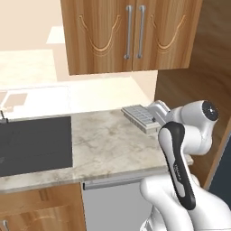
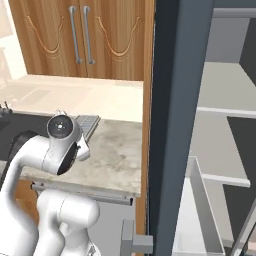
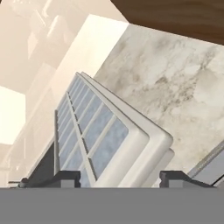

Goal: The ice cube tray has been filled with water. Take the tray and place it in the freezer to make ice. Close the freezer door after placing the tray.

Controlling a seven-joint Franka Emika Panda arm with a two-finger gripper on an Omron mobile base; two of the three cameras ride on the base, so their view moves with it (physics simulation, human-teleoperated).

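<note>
Ice cube tray (image 1: 137,115) at back right corner of marble counter (image 1: 103,142), pale grid of small square cells, near end seated between the gripper (image 3: 120,177) finger tips (image 3: 65,177) in hand view, one tip on each side of its width; tilted in that view, whether lifted off the stone or resting on it impossible to tell. Largest item: freezer (image 2: 220,125) at far right of right base view, open, light grey shelves and a white bin (image 2: 200,210) visible inside, slate-blue edge (image 2: 172,125) standing just beside the wood panel at counter end. Wooden wall cabinets (image 1: 131,34) with long grey handles above the counter. Dark sink (image 1: 34,144) set into the counter at left, well apart from the tray. White arm (image 1: 185,149) reaching forward to the tray. Jaws part-spread, pinching the tray across its short side.
</note>
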